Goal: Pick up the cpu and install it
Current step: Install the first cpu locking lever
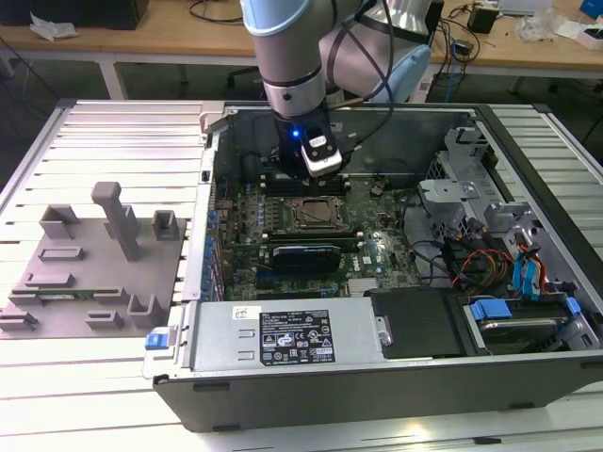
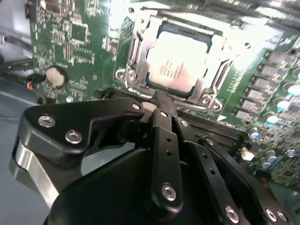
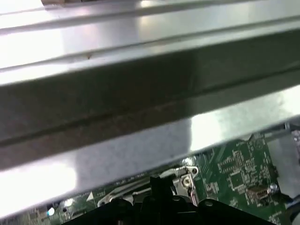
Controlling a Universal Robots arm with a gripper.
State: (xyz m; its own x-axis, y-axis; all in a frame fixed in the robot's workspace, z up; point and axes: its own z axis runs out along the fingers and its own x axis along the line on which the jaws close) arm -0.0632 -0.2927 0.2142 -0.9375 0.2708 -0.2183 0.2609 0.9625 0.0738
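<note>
One black end effector (image 2: pixel 159 101) on the single arm hangs inside the open grey computer case (image 1: pixel 377 395), its fingers drawn narrowly together in the second wrist view, empty, tips just beside the socket edge. One cpu (image 2: pixel 180 63), a small flat square chip with a silvery-white metal top, lies seated in the one metal-framed square socket (image 1: pixel 316 215) on the green motherboard (image 1: pixel 377 250), at twelve o'clock from the fingertips in the second wrist view. One grey fixture plate (image 1: pixel 89 273) rests on the slatted metal desk (image 1: pixel 85 377), at nine o'clock from the case in the exterior view. Glare washes out the chip's top, and the arm partly hides the end effector in the exterior view.
</note>
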